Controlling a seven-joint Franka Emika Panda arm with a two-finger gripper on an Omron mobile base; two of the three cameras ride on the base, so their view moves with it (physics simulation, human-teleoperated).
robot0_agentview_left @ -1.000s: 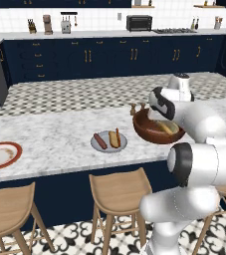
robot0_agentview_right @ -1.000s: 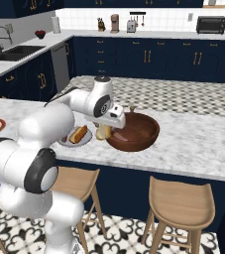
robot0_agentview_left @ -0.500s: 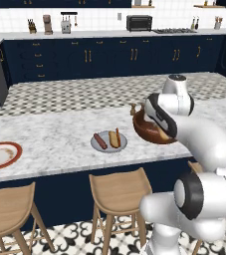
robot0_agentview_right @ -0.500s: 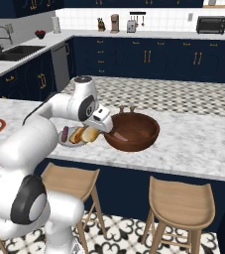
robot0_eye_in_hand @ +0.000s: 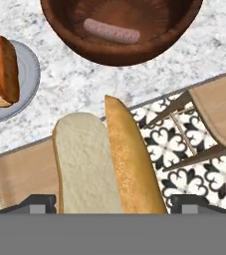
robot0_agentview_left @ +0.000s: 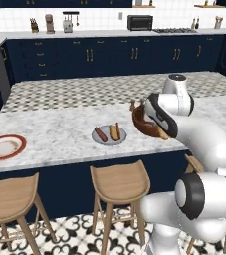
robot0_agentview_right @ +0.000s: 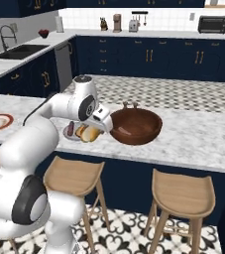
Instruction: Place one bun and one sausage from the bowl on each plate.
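Plainly, the gripper (robot0_eye_in_hand: 112,199) is clamped on a split bun (robot0_eye_in_hand: 104,159), its two dark tips standing wide apart on either side of the bread, which is as broad as the jaws will take; the bun runs lengthwise up from the hand with its pale cut face turned toward the camera. It hangs out over the edge of the marble counter (robot0_agentview_left: 59,134), above the floor and the wooden stools (robot0_agentview_left: 119,182), which I judge to be a carry in progress rather than a placement. The wooden bowl (robot0_agentview_right: 135,127) sits on the counter just beside the hand, and one pink sausage (robot0_eye_in_hand: 111,31) lies in its bottom, presumably the partner for this bun. Near the bowl, the grey plate (robot0_eye_in_hand: 31,69) already bears a bun with a sausage laid beside it, so that serving looks incomplete. The white plate with the orange-red rim (robot0_agentview_left: 4,147) lies well apart, at the far left of the counter, and appears bare, though it is too small to be sure. That is most likely where this bun is bound, which would explain why it is held clear of the counter: a long sideways trip past the filled plate. The sausage is not yet fetched.
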